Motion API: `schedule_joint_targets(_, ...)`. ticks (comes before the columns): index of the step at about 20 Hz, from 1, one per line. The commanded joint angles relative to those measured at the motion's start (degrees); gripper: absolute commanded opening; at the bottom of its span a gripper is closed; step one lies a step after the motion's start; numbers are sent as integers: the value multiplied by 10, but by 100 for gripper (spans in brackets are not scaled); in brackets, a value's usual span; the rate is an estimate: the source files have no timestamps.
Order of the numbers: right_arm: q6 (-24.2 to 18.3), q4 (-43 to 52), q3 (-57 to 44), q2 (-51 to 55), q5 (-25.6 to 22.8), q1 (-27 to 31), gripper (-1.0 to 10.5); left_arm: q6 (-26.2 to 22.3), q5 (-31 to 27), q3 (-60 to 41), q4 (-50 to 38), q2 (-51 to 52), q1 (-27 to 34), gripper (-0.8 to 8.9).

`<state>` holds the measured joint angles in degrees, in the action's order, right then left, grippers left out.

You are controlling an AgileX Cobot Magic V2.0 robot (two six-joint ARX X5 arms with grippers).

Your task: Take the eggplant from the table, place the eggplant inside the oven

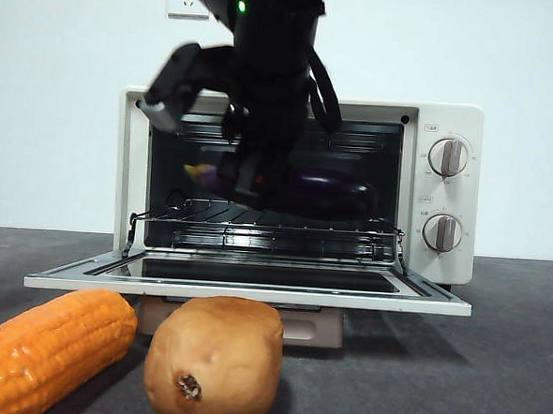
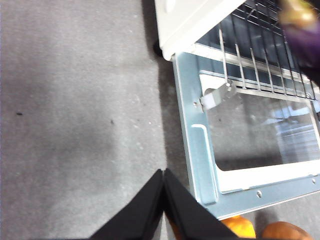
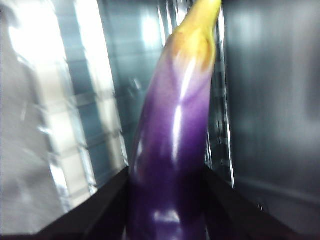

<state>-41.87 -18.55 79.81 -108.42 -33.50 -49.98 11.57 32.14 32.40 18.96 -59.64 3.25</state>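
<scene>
The eggplant [image 1: 329, 193] lies lengthwise inside the oven [image 1: 446, 194], just above the wire rack [image 1: 266, 227]; I cannot tell if it already touches the rack. It is dark purple and glossy, with a yellowish stem end [image 3: 200, 30] that points toward the left side of the cavity in the front view. The right end effector [image 1: 250, 182] reaches down into the oven opening from above and grasps the eggplant, one black jaw on each side of its body, as the right wrist view shows. That view is blurred, so the oven walls behind appear only as grey and bright stripes.

The oven door [image 1: 253, 285] is folded down flat, with its glass pane facing up. Two round knobs [image 1: 449, 157] sit on the right panel of the oven.

The left end effector [image 2: 163, 175] hangs over the grey surface [image 2: 75, 110], beside the left corner of the open door, with its jaws pressed together and nothing between them.

In front of the oven, on the surface, a pear [image 1: 214, 361] stands next to an orange corn cob [image 1: 47, 348].
</scene>
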Motion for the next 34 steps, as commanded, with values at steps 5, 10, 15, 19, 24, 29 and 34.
schedule_joint_targets(5, 24, 23, 14, -13, -15, -5, 311, 1, 5, 3, -8, -7, 1, 4)
schedule_joint_targets(10, 26, 23, 14, -13, -28, -10, 310, 1, 5, 3, -8, -7, 1, 4)
schedule_joint_targets(15, 46, 22, 14, -13, -33, -31, 310, 1, 5, 3, -8, -7, 1, 4)
schedule_joint_targets(19, 74, -12, 14, 10, -60, -73, 309, 1, 4, 3, -18, -23, 1, 4)
schedule_joint_targets(24, 178, -157, 14, 107, -59, -132, 77, 13, 6, 3, -46, -109, -10, 4)
schedule_joint_targets(29, 250, -240, 14, 221, -55, -149, 4, 16, 45, 3, -64, -187, -44, 4)
schedule_joint_targets(34, 271, -255, 14, 309, -56, -149, 4, 16, 58, 12, -68, -243, -73, 4)
